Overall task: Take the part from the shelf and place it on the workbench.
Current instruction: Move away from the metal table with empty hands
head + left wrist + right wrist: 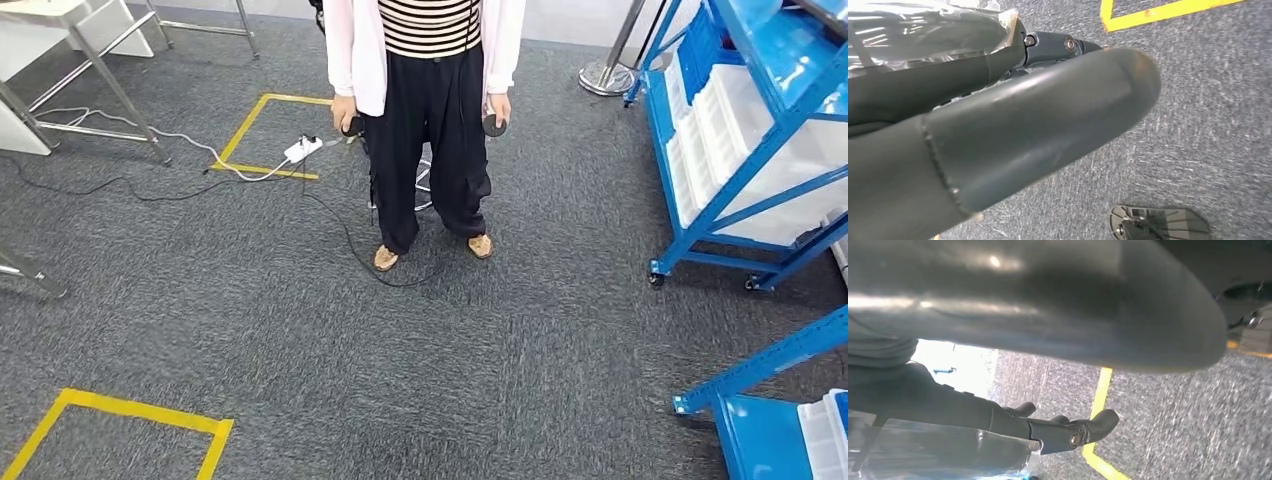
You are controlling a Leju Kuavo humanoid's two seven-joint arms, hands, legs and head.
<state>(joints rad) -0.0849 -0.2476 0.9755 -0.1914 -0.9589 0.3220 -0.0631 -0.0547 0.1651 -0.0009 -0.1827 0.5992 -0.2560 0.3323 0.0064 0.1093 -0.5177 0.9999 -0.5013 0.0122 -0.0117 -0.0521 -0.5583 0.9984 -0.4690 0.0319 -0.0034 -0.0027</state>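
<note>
A blue metal shelf (pixel 745 170) on castors stands at the right in the head view, loaded with white bins (pixel 730 120); what lies in them is hidden. In the left wrist view my left hand (pixel 998 135) hangs over grey carpet, thumb large in front, dark fingers (pixel 1053 47) stretched out, with nothing between them. In the right wrist view my right hand (pixel 1023 315) hangs the same way, and carpet shows through the gap between the thumb and its fingers (pixel 1068 432). Clear plastic film (pixel 923 30) (pixel 938 450) lies along the far side of each hand's fingers.
A person (pixel 430 110) in dark trousers stands straight ahead on the carpet, holding small dark controllers. A second blue shelf (pixel 770 430) juts in at the lower right. A white table (pixel 60 20) with metal legs stands far left. Yellow tape squares (pixel 130 410) and cables (pixel 180 140) lie on the floor.
</note>
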